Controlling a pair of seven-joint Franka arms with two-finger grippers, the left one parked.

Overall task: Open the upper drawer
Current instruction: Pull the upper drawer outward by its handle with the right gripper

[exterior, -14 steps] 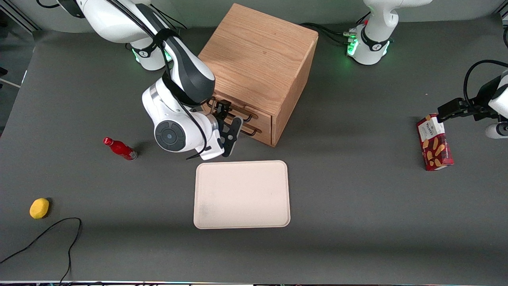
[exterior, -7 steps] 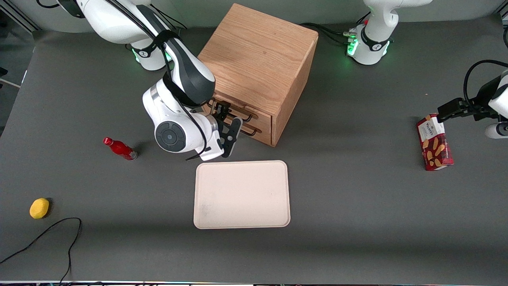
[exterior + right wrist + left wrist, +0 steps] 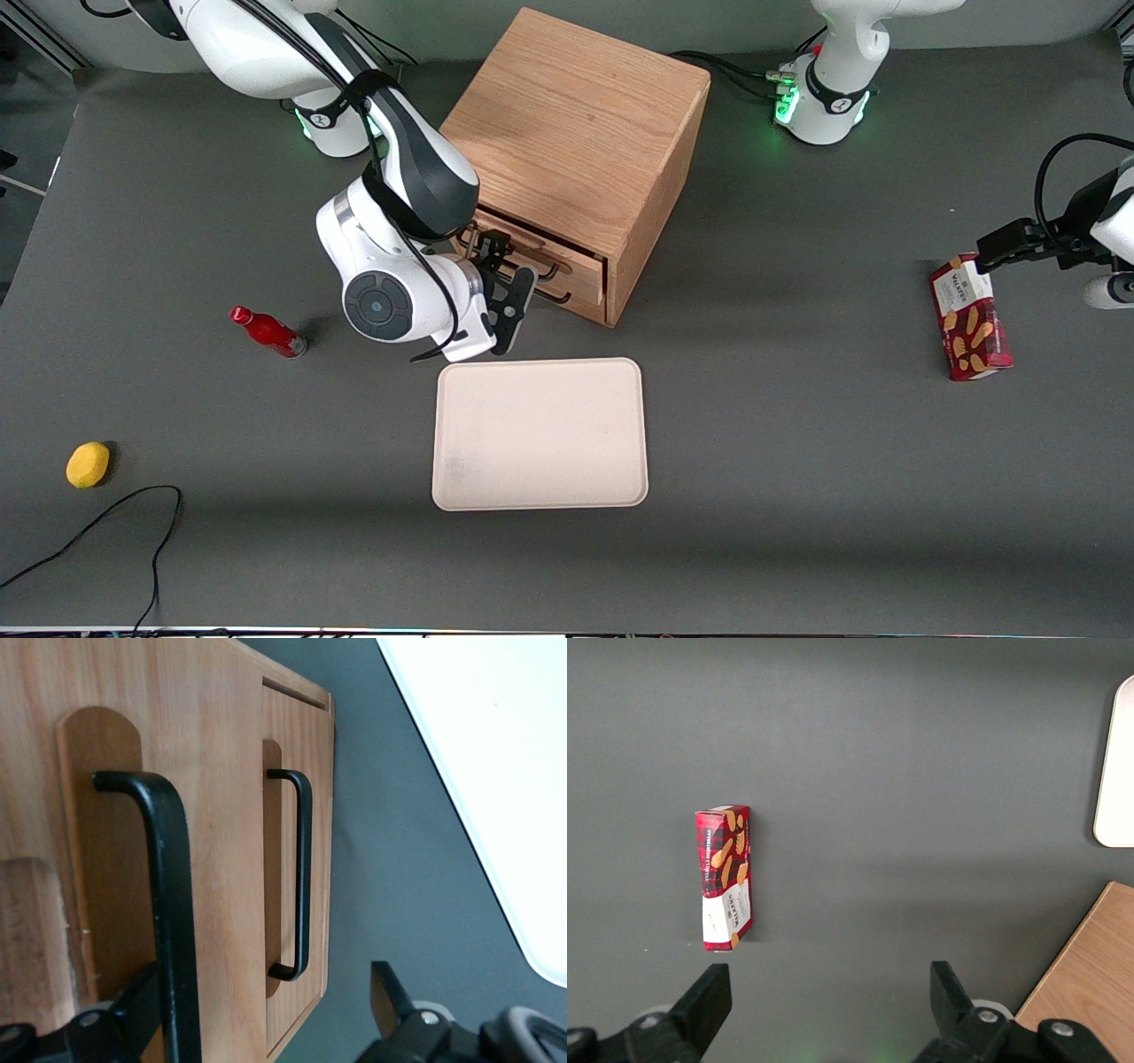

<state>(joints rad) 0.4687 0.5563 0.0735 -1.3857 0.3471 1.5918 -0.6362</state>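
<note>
Upper drawer of cabinet: drawn out only slightly, pull step in hand by my reading. Gripper at its black handle, one finger either side; not closed on the bar. Next: straight pull away from cabinet. Lower drawer just beneath gripper. Tray near, below the drawer's path. Red bottle well apart

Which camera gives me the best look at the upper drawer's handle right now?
The right wrist view: the upper drawer's handle fills it up close as a thick black bar, with the hand at it. The front view shows the upper drawer slightly pulled out, its handle mostly hidden by the arm. The left wrist view shows only a corner of the cabinet.
</note>
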